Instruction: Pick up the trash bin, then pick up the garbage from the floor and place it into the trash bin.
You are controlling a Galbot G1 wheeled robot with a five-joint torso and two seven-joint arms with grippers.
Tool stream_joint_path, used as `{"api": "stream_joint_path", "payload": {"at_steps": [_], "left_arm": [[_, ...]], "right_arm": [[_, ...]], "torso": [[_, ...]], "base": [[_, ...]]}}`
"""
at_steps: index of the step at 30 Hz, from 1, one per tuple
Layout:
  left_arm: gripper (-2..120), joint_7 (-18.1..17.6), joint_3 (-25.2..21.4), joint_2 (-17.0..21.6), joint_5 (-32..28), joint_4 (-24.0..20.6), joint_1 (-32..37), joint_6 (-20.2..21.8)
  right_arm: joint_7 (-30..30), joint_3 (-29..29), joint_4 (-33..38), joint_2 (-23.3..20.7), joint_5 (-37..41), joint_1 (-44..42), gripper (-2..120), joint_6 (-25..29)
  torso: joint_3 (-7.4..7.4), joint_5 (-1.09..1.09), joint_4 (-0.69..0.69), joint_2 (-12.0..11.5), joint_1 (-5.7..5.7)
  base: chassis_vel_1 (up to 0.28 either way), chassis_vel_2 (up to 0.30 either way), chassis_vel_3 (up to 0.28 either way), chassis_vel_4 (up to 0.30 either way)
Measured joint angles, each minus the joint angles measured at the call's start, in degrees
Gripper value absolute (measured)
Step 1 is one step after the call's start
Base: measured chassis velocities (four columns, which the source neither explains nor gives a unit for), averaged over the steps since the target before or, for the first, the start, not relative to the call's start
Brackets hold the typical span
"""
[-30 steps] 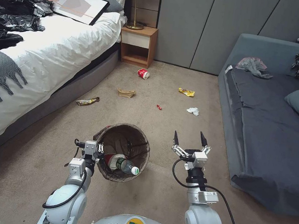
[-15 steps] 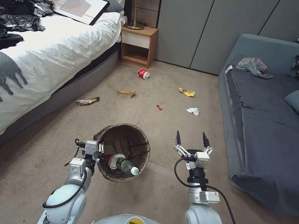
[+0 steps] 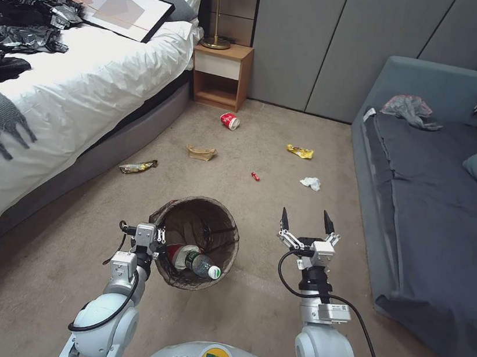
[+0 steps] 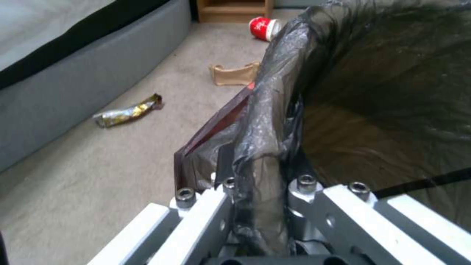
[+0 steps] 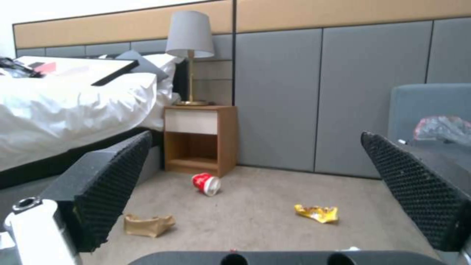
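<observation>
1. The trash bin (image 3: pixel 195 240) hangs in front of the robot, held by its near-left rim, with its dark bag folded over the edge and its mouth facing up.
2. The left gripper (image 3: pixel 155 242) is clamped on that rim; in the left wrist view its fingers (image 4: pixel 223 206) pinch the crinkled bag (image 4: pixel 265 140) between them.
3. Inside the bin, against the near wall, lie a clear bottle (image 3: pixel 199 263) with a green label and a red-and-white paper cup (image 3: pixel 177 254).
4. The right gripper (image 3: pixel 303 224) is beside the bin on its right, well apart from it, jaws spread wide and holding nothing; in its own wrist view the two black ribbed pads (image 5: pixel 110 176) stand far apart.
5. On the carpet beyond the bin, nearest first: a gold-brown wrapper (image 3: pixel 137 166) off to the bin's left by the bed (image 3: pixel 87 82), a small red scrap (image 3: pixel 255 176), and a white tissue (image 3: pixel 310 183) to the right.
6. Farther from the bin: a crumpled brown paper bag (image 3: pixel 201 152), a yellow wrapper (image 3: pixel 300 151), and a red paper cup (image 3: pixel 229 120) on its side near the nightstand (image 3: pixel 222 74).
7. A grey sofa (image 3: pixel 438 216) runs along the bin's far right side.
</observation>
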Motion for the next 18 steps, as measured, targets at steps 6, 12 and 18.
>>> {"api": "stream_joint_path", "payload": {"at_steps": [6,12,18], "left_arm": [[3,0.00,-0.06,-0.03,0.01,0.12,-0.02,-0.10],[3,0.06,-0.10,-0.09,0.08,0.18,0.12,-0.32],[3,0.18,-0.12,-0.15,0.21,0.33,0.04,-0.42]], "right_arm": [[-0.03,0.09,-0.01,0.16,0.06,0.01,100,0.08],[-0.19,0.25,0.07,0.24,0.11,-0.11,100,0.20],[-0.40,0.28,-0.06,0.37,0.11,-0.04,100,0.55]], "torso": [[0.01,0.00,0.00,0.00,0.00],[0.00,0.00,0.00,0.00,0.00],[0.00,-0.03,0.00,0.00,0.01]], "base": [[-0.193,0.174,0.200,-0.164],[-0.239,0.241,0.248,-0.229],[-0.310,0.320,0.311,-0.307]]}}
